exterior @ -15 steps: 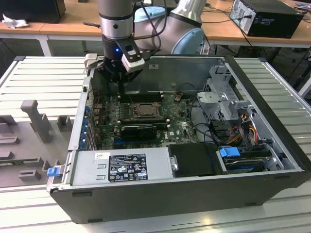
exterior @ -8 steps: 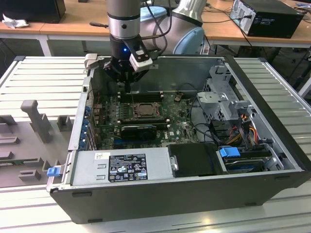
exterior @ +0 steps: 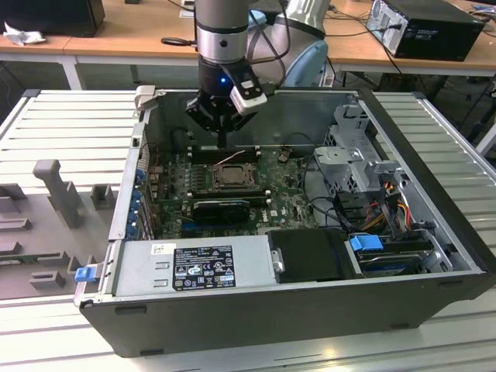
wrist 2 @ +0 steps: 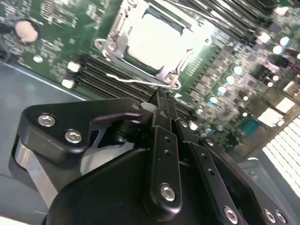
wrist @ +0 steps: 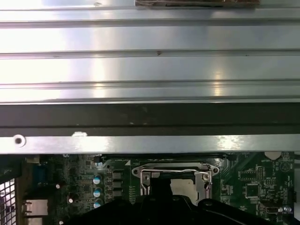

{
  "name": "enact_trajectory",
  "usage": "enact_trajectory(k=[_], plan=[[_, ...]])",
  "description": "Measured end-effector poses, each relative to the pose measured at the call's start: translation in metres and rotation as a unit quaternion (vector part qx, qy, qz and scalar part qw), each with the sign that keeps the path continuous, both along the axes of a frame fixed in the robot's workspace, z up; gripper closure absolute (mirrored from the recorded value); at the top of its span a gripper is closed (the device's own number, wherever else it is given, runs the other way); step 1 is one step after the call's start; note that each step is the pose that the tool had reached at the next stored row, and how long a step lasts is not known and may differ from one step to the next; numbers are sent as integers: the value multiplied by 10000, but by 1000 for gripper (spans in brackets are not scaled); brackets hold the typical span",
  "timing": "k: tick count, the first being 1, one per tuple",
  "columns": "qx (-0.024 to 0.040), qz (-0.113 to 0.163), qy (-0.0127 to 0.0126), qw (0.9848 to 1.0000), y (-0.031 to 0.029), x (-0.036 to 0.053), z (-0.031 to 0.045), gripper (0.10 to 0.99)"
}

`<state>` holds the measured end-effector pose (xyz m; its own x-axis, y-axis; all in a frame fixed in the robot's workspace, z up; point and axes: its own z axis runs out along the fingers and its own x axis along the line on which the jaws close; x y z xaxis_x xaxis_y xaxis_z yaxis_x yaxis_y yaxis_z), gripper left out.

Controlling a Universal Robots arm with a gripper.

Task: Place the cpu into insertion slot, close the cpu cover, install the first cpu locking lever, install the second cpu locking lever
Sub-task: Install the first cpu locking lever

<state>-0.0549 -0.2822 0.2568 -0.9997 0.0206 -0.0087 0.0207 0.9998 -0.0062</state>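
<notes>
1. Gripper (wrist 2: 161,101) hangs close by the insertion slot (exterior: 211,177), fingers pinched together, nothing between them.
2. Cpu cover (wrist 2: 119,26) lies down over the slot.
3. Cpu (wrist 2: 157,40) sits inside the slot: light, stiff and fragile, I'd judge; edges only for holding.

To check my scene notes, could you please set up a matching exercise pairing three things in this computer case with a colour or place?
Things:
1 cpu
2 hand
3 cpu cover

Descriptions:
A silvery frame with a cut-out middle
B black, poised above the green board
C pale flat square lying inside the frame

Pairs: 1-C, 2-B, 3-A
</notes>
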Motion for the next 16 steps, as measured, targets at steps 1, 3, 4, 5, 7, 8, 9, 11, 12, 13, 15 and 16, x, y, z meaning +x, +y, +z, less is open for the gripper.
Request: enact_trajectory(k=[1, 3, 4, 5, 7, 8, 9, 11, 12, 13, 15, 16], plan=[[1, 1, -1, 10000, 0, 19, -4, 980], [110, 0, 0, 9999, 0, 22, -8, 980], [219, 0, 0, 9998, 0, 22, -8, 980], [293, 0, 0, 9996, -1, 22, -9, 980], [368, 10, -1, 9993, -6, 22, -27, 980], [367, 15, 0, 9993, -6, 22, -46, 980], [366, 24, 1, 9993, -7, 22, -72, 980], [367, 50, 2, 9993, -7, 25, -111, 980], [366, 67, 2, 9993, -7, 28, -129, 980], [367, 91, 3, 9993, -7, 33, -151, 980], [367, 146, 5, 9992, -7, 46, -182, 980], [366, 170, 6, 9992, -7, 57, -196, 980]])
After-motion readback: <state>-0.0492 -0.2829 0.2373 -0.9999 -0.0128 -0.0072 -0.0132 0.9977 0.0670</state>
